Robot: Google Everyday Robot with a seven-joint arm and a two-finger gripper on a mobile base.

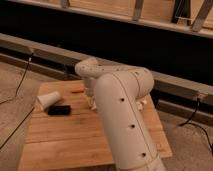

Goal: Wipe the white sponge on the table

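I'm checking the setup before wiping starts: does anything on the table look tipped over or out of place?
Yes: the white cup lies on its side near the table's left edge, beside a small black object. The arm hides the sponge and part of the gripper.

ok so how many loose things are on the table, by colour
white: the cup, and small pieces right of the arm
black: 1, the small block
orange: 1, the thin piece
total: more than 3 seen on the table
The gripper is low mid-table, partly behind the arm.
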